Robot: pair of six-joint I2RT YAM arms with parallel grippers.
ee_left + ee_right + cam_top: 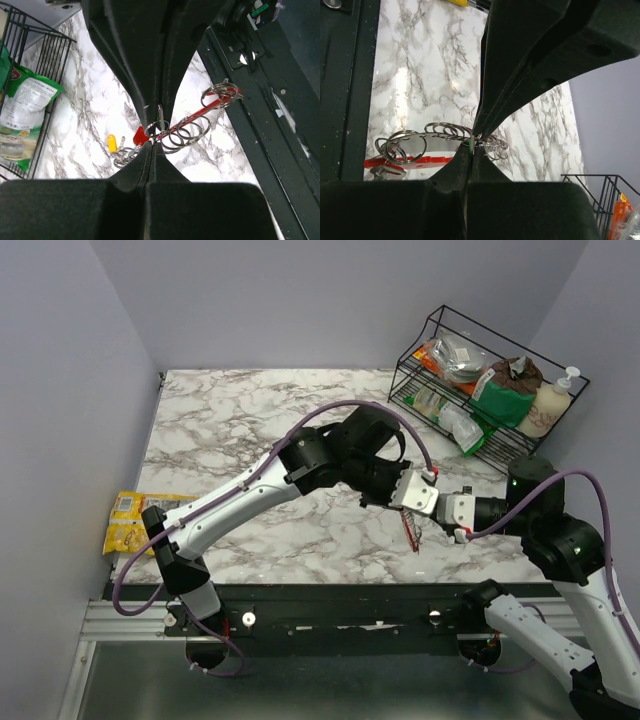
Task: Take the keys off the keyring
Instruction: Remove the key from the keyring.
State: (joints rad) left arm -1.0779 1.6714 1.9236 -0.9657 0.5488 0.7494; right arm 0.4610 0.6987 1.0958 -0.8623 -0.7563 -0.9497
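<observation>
- Top external: left gripper and right gripper are meeting above the desk, the keyring hanging between them.
- Both are clenching tight, pinching its metal rings.

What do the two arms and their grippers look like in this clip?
Both arms have white link shells with black joints; the left arm and right arm each carry a purple cable. Green lights glow on the right arm's joints. The left gripper and right gripper have black fingers.

The red keyring, strung with steel split rings, slants across mid-frame; a yellow-headed key hangs lower left.
</observation>
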